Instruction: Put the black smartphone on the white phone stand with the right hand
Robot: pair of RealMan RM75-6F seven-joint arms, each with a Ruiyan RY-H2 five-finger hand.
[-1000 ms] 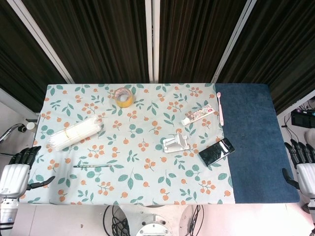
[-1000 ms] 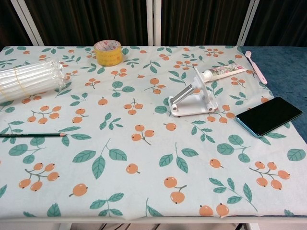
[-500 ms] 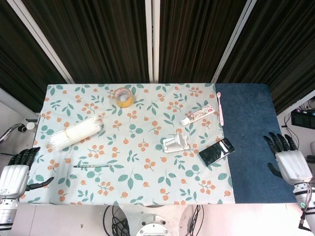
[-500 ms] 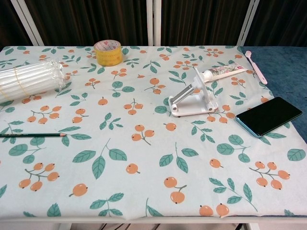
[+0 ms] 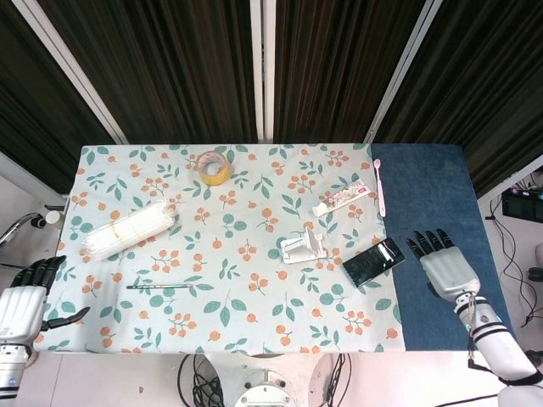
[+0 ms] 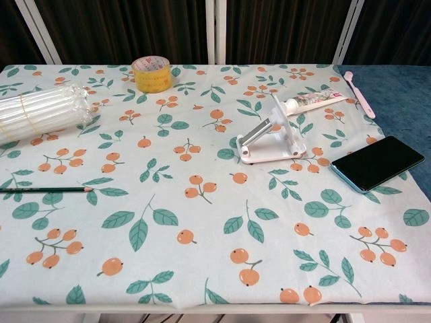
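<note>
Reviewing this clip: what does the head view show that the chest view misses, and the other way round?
Only the head view shows the right hand, open over the blue cloth just right of the black smartphone, and the left hand off the table's left edge. The chest view shows nothing extra, only the white phone stand closer up. Both show phone, stand, tape roll, toothpaste tube, toothbrush, pencil and the bundle of white straws.
</note>
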